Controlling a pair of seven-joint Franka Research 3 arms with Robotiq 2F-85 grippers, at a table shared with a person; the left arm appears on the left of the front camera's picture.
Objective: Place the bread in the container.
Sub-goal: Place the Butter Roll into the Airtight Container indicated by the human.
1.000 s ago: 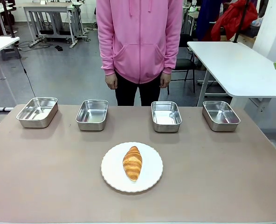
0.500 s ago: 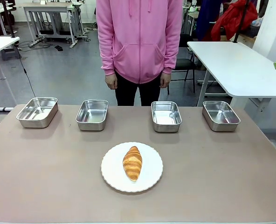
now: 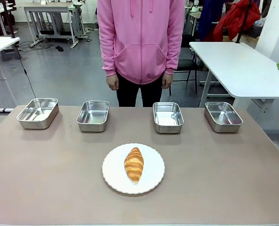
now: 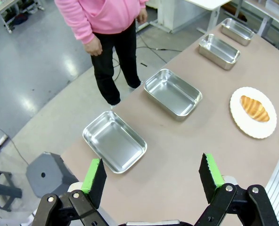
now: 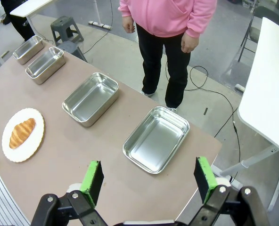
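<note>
Tan table [image 3: 45, 188] carries the bread [image 3: 134, 165]; grey floor [image 3: 64, 70] lies beyond.

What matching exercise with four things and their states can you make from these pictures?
Things:
1. bread
2. white plate
3. rightmost steel tray
4. left gripper

States:
A. empty, near the table's far edge
B. open, holding nothing
C. lying on the plate
D. round, carrying the bread

Pairs: 1-C, 2-D, 3-A, 4-B
</note>
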